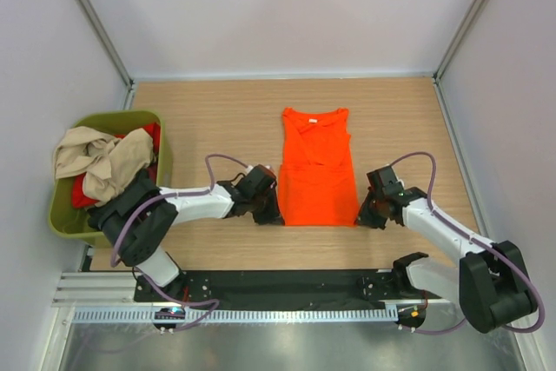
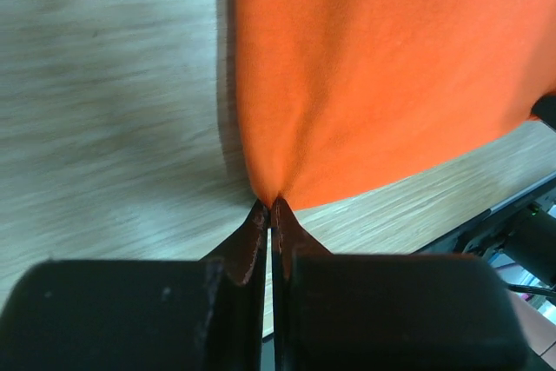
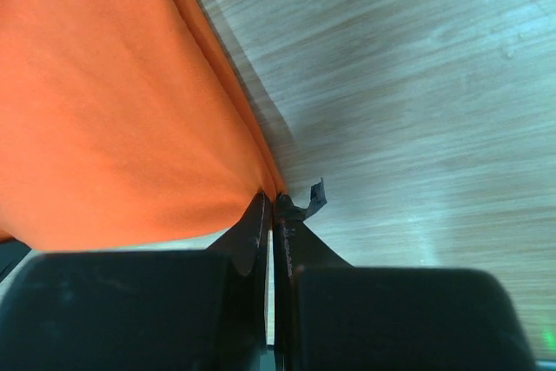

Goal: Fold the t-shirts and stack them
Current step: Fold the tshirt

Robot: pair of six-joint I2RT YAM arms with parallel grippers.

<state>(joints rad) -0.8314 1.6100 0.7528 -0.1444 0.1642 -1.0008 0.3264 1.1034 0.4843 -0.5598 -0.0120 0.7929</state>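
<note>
The right gripper (image 3: 271,200) has its jaws pressed together on a corner of the orange shirt (image 3: 113,119). The cloth spreads up and left over the wooden table (image 3: 417,84), shadowing it along its edge.

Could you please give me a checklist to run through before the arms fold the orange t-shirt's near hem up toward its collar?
1. The left pincer is shut on the near left corner of the orange t-shirt: ok.
2. The right pincer is shut on its near right corner: ok.
3. Every cloth layer is caught in each grip: cannot tell.
4. The sides are folded in over the body: ok.
5. Nothing lies on the shirt's far half: ok.
6. The other shirts sit in the green tub, apart from the orange one: ok.
</note>
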